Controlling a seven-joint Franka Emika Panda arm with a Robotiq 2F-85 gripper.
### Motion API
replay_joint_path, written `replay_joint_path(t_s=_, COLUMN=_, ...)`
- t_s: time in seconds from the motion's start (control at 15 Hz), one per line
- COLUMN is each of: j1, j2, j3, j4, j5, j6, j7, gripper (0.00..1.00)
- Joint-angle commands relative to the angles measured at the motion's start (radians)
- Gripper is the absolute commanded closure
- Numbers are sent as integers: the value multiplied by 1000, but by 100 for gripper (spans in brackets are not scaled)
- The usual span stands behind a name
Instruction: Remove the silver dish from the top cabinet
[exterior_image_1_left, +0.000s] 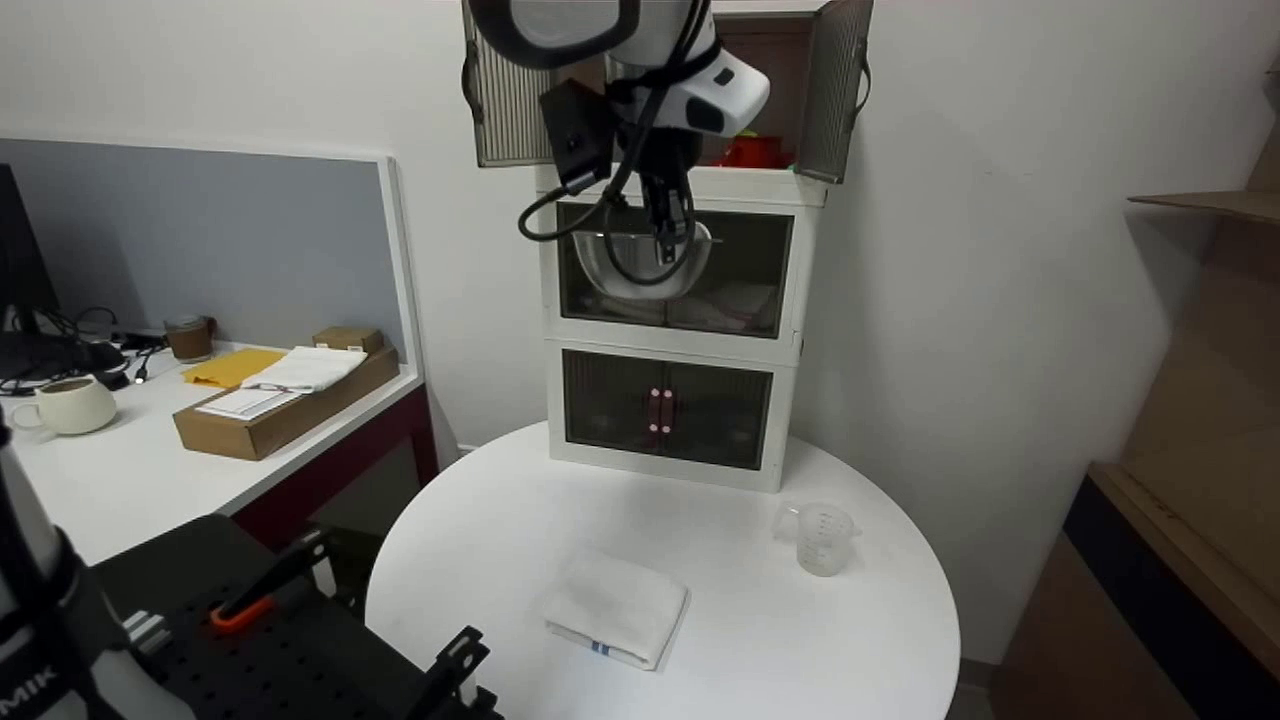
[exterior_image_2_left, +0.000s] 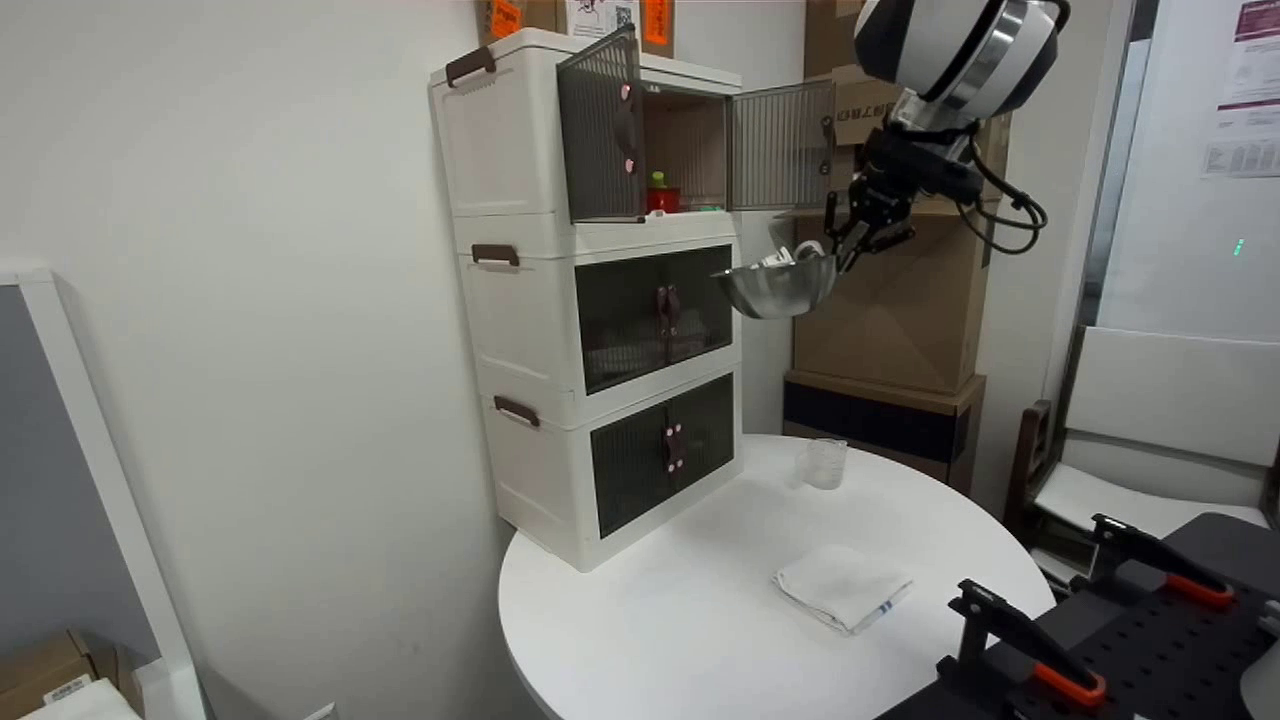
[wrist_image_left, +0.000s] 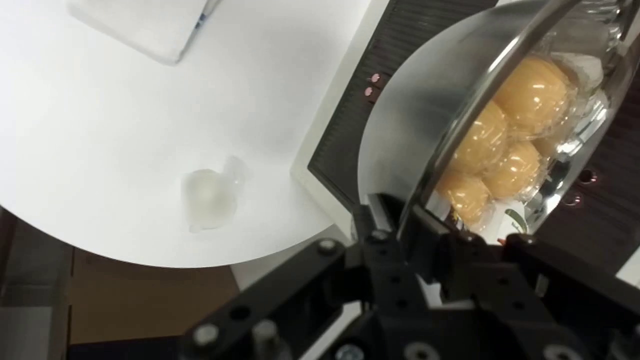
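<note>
The silver dish is a round metal bowl (exterior_image_1_left: 632, 272), held in the air in front of the cabinet stack, and it also shows in an exterior view (exterior_image_2_left: 780, 292). In the wrist view the dish (wrist_image_left: 415, 110) holds several orange balls (wrist_image_left: 532, 95) in clear plastic. My gripper (wrist_image_left: 405, 212) is shut on the dish's rim, one finger inside and one outside. It also shows in both exterior views (exterior_image_1_left: 665, 245) (exterior_image_2_left: 848, 250). The top cabinet (exterior_image_2_left: 685, 130) stands open with both doors swung outward. The dish hangs below its opening, at the height of the middle cabinet.
A red pot (exterior_image_2_left: 663, 199) stands in the top cabinet. The open doors (exterior_image_1_left: 838, 90) (exterior_image_2_left: 605, 130) stick out near the arm. The round white table (exterior_image_1_left: 480, 590) bears a folded white towel (exterior_image_1_left: 617, 608) and a clear measuring cup (exterior_image_1_left: 825, 540). Cardboard boxes (exterior_image_2_left: 890, 300) stand behind.
</note>
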Motion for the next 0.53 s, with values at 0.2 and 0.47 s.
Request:
replay_joint_path(t_s=0.2, j1=21, j2=138, j3=-45, j4=5, j5=263, j6=157, j7=-315, gripper=98)
replay_joint_path(t_s=0.47, j1=-11, j2=256, j3=-46, j4=79, j5=404, j6=132, j7=-553, gripper=98)
